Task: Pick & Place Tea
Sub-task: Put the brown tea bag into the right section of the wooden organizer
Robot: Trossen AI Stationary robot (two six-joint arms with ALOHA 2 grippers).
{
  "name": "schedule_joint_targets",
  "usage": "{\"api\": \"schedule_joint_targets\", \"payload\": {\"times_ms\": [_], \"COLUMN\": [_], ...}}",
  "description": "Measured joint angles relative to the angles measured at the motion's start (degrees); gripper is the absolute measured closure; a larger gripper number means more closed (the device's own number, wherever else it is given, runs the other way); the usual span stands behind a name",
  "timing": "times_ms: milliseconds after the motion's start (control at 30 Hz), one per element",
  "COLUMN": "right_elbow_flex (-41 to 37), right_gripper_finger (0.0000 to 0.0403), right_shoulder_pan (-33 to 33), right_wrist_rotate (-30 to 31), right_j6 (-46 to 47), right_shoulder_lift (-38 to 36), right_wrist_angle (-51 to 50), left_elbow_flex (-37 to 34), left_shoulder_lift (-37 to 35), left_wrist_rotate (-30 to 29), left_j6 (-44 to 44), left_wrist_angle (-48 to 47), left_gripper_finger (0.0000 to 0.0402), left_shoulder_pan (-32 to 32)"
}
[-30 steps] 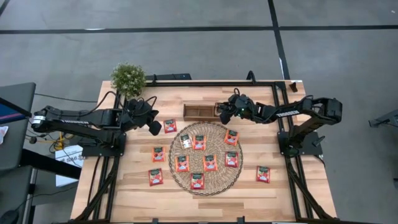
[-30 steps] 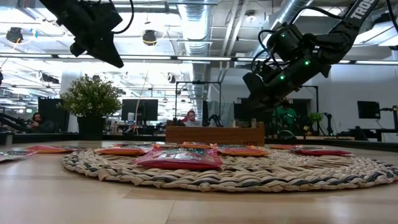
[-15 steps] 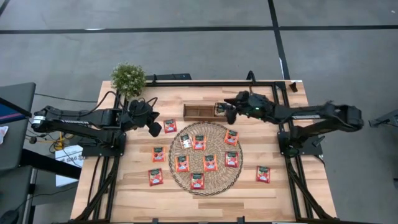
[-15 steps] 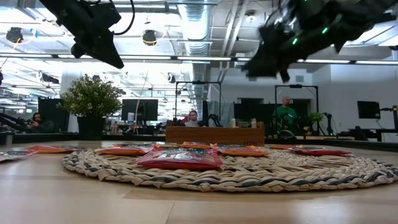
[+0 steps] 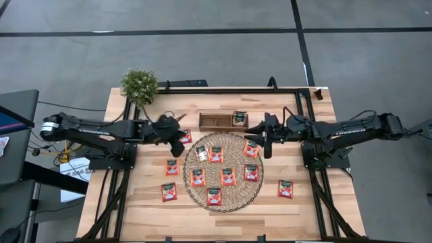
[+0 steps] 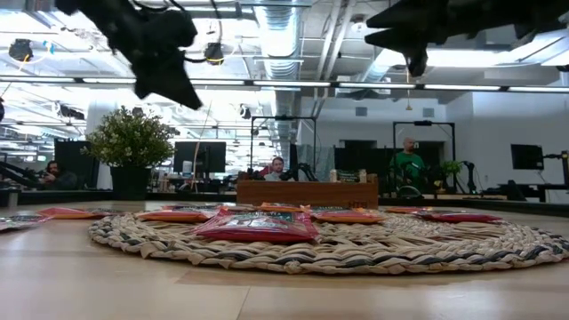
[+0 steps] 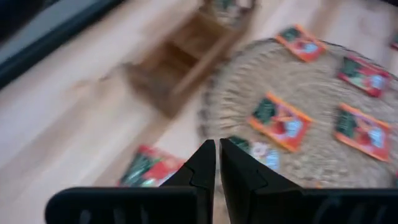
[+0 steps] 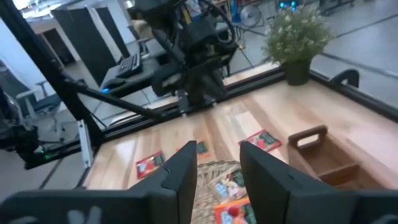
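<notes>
Several red-orange tea sachets lie flat on the round woven mat [image 5: 190,189], one of them [image 5: 228,177] near its middle. Others lie on the table at the mat's left [image 5: 172,167] and right [image 5: 285,188]. One sachet [image 5: 239,118] lies in the right end of the brown wooden tray [image 5: 214,121]. My left gripper [image 5: 177,142] hangs shut above the mat's far-left rim, over a sachet [image 7: 149,168]. My right gripper [image 5: 260,138] hangs open and high over the mat's far-right part, with nothing between its fingers [image 8: 186,168].
A potted plant [image 5: 140,86] stands at the table's far-left corner. Black rails [image 5: 297,91] run along the far and side edges. Bare wood shows along the near edge. In the low view, people sit and stand in the room behind the tray [image 6: 307,193].
My right gripper has risen from the tray's right end and drawn back toward the table's right and near side, tipping up to nearly level. A sachet now lies in the tray's right compartment. My left gripper has moved toward the mat and tipped downward, staying shut.
</notes>
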Motion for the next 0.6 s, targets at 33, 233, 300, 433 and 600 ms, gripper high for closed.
{"api": "schedule_joint_targets", "payload": {"times_ms": [33,233,300,433,600], "right_elbow_flex": [0.0,0.0,0.02,-0.02,-0.02], "right_gripper_finger": [0.0291,0.0292,0.0292,0.0292,0.0292], "right_shoulder_pan": [0.28,0.46,0.46,0.46,0.47], "right_wrist_rotate": [0.46,0.97,0.97,1.02,0.98], "right_j6": [0.66,1.46,1.46,1.48,1.48], "right_shoulder_lift": [0.01,-2.42,-4.21,-8.29,-11.39], "right_wrist_angle": [0.09,-1.97,-6.14,-12.85,-14.8], "left_elbow_flex": [0.0,0.0,0.0,1.2,5.98], "left_shoulder_lift": [1.69,9.93,11.71,15.31,21.49], "left_wrist_rotate": [1.6,4.19,4.88,6.08,6.47], "left_j6": [1.78,6.02,6.01,5.89,7.0], "left_wrist_angle": [2.17,12.23,12.81,11.06,9.24], "left_gripper_finger": [0.0387,0.0387,0.0387,0.0387,0.0387], "left_shoulder_pan": [0.0,0.61,1.17,1.83,1.9]}}
